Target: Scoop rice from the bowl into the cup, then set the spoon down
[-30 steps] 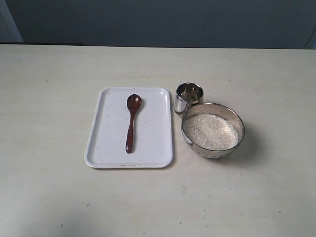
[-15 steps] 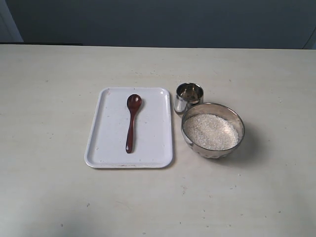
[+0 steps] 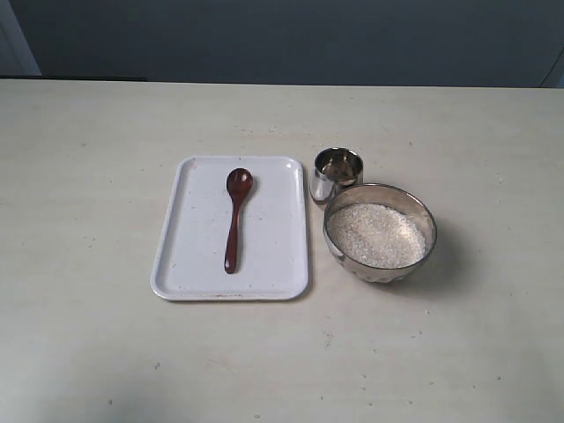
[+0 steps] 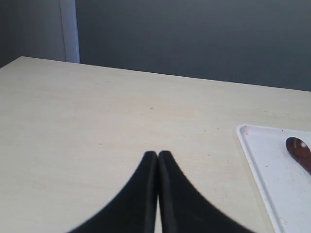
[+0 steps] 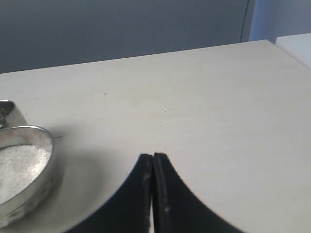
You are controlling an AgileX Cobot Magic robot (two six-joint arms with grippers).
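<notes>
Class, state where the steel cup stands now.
In the exterior view the small shiny steel cup stands right of the white rectangular tray, near its far corner, just beyond the wide steel bowl.

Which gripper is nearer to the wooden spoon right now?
Left. The left gripper has the wooden spoon on the tray in its view close by; the right gripper sees only the steel bowl and cup, with the spoon out of its view beyond them.

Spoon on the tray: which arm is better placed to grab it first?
Left, probably: the left wrist view shows the spoon and tray near the left gripper; the right gripper faces only the bowl and cup.
</notes>
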